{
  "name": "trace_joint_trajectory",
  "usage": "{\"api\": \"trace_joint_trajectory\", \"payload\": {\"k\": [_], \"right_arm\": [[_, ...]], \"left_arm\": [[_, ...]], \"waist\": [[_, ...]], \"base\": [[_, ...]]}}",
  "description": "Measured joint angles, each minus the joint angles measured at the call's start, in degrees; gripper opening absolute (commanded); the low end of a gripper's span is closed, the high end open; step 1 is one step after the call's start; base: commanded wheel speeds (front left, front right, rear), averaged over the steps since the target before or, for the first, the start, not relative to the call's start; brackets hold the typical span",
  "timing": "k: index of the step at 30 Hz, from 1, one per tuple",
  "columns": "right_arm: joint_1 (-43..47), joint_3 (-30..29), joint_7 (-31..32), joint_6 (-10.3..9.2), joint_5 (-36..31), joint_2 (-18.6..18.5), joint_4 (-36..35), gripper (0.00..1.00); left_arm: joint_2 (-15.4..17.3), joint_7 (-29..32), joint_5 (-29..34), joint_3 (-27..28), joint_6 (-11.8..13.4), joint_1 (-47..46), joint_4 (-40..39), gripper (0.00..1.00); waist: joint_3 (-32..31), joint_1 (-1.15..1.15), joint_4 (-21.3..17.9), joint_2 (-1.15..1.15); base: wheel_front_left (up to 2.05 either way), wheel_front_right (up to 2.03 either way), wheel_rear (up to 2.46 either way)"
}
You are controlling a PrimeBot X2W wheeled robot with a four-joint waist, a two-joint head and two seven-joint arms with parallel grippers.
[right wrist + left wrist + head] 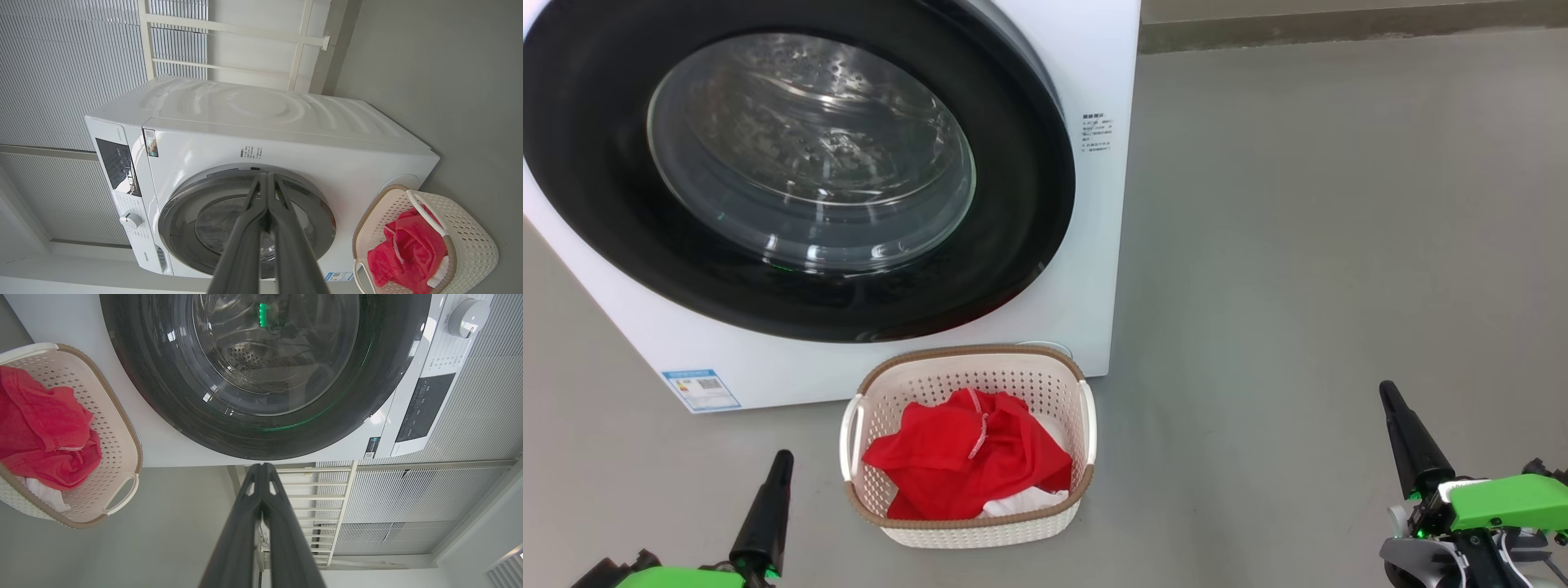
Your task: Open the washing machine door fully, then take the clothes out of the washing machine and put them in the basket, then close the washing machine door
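The washing machine [1086,204] [286,134] stands in front of me with its door [792,163] [261,375] [245,220] lying flush against the front. On the floor before it sits the basket [968,445] [118,428] [470,241], holding the red clothes [968,457] [41,433] [408,249]. My left gripper [783,459] [261,467] is low at the left of the basket, fingers pressed together and empty. My right gripper [1387,390] [267,176] hangs well to the right over bare floor, also shut and empty.
Grey floor [1339,245] spreads to the right of the machine and around the basket. A dark skirting line [1339,28] runs along the back. Slatted panels [61,61] and a white frame [339,506] stand behind the machine.
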Motion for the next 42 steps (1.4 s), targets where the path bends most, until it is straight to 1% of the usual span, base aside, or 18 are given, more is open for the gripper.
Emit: {"api": "trace_joint_trajectory", "payload": {"k": [42], "right_arm": [[0.0, -0.05, 0.0, -0.04, 0.01, 0.01, 0.0, 0.0]], "left_arm": [[0.0, 0.0, 0.0, 0.0, -0.01, 0.0, 0.0, 0.0]], "waist": [[0.0, 0.0, 0.0, 0.0]], "base": [[0.0, 0.0, 0.0]]}}
